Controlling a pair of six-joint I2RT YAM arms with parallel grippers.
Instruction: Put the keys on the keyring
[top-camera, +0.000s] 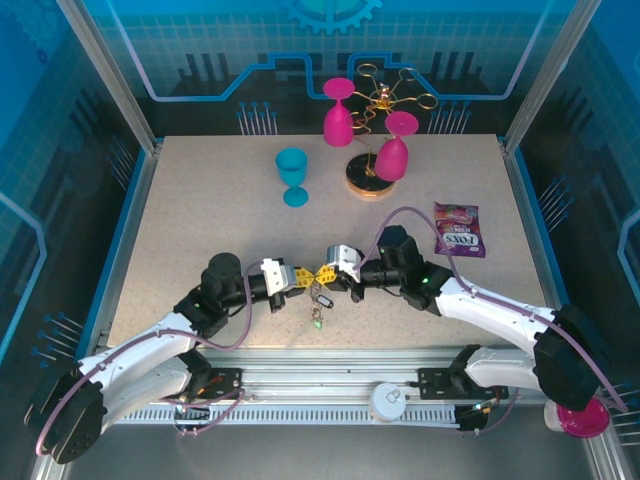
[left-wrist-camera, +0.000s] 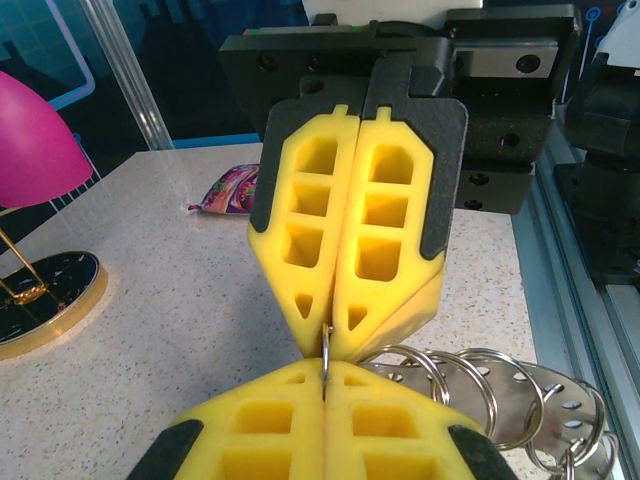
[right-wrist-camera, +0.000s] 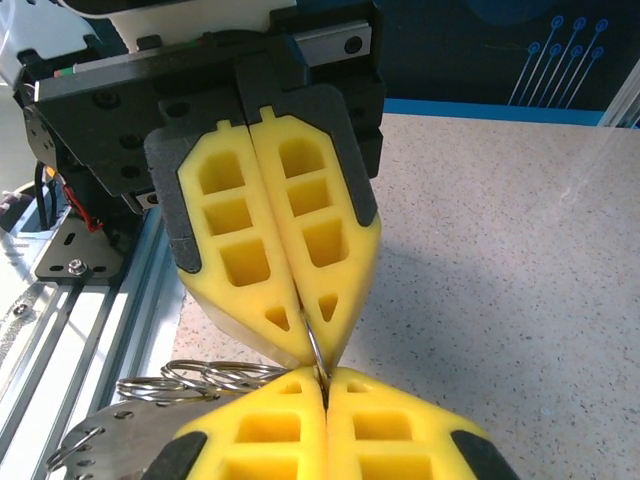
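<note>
The left gripper (top-camera: 303, 278) and the right gripper (top-camera: 333, 268) meet tip to tip near the front of the table (top-camera: 200, 220); both are squeezed tight shut; each one pinches the same thin wire, which is part of the keyring (left-wrist-camera: 326, 348).

From the left wrist, the right gripper's yellow fingers (left-wrist-camera: 300, 240) point down at the camera with no gap between them; the wire runs from their tips into the crack between the left gripper's own fingers (left-wrist-camera: 250, 420). A bunch of silver rings (left-wrist-camera: 470, 375) hangs just beside them.

From the right wrist it looks the same the other way round; the wire comes out of the left gripper's tips and goes into the right gripper's own.

The keys (top-camera: 317, 318) hang below the two grippers in a little clump; one has a green head.

Further back stand a blue goblet (top-camera: 292, 177) and a gold rack (top-camera: 378, 100) with two pink goblets (top-camera: 338, 112) hung on it. A purple sweet packet (top-camera: 458, 230) lies to the right; it has white letters, but they are too small to read for sure.
</note>
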